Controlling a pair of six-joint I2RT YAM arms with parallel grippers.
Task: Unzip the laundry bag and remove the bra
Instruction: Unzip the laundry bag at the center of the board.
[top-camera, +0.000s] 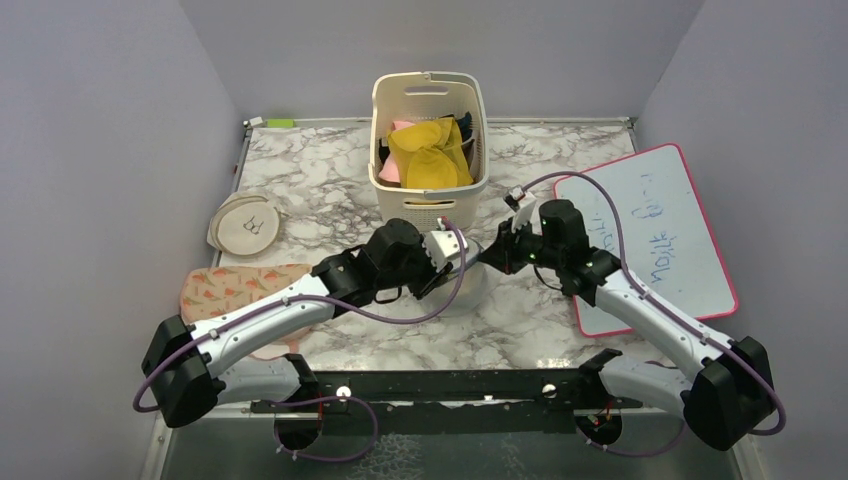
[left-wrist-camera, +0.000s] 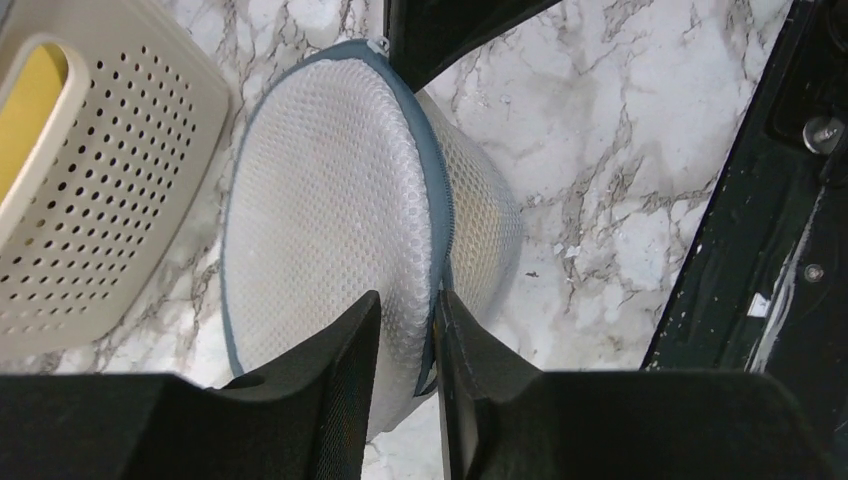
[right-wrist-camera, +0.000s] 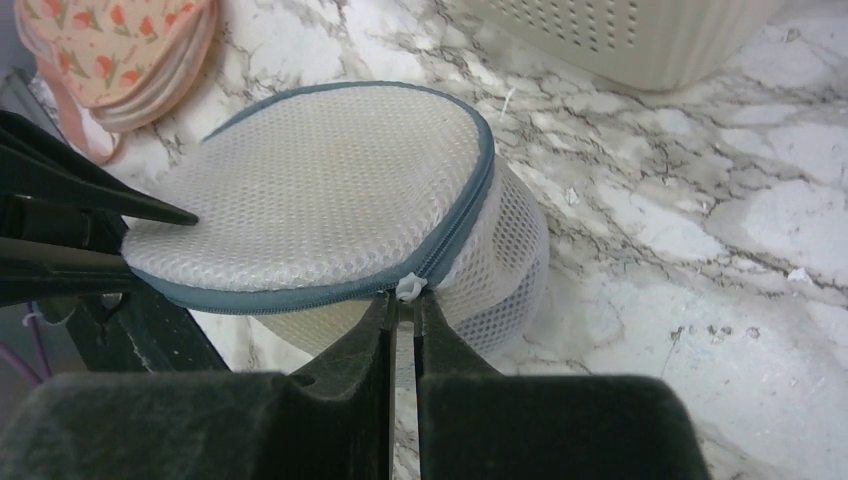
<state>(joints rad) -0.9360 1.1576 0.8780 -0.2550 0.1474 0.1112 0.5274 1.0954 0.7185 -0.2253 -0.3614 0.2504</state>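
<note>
The laundry bag (top-camera: 474, 281) (left-wrist-camera: 330, 220) (right-wrist-camera: 320, 180), a round white mesh drum with a blue-grey zip trim, stands at mid-table between my two arms. My left gripper (top-camera: 449, 256) (left-wrist-camera: 407, 297) straddles its rim from the left, one finger on the mesh lid and the other against the trim, both touching it. My right gripper (top-camera: 506, 241) (right-wrist-camera: 405, 297) is shut on the small white zip pull (right-wrist-camera: 408, 287) at the bag's right edge. The zip is partly open, between the pull and my left gripper. The bra is hidden.
A cream slotted basket (top-camera: 428, 200) (left-wrist-camera: 90, 200) holding yellow cloth (top-camera: 430, 155) and pink cloth (top-camera: 393, 172) stands just behind the bag. A flat beige pouch (top-camera: 245, 225) and floral pads (top-camera: 235, 285) (right-wrist-camera: 120, 45) lie left. A pink-framed whiteboard (top-camera: 650, 230) lies right.
</note>
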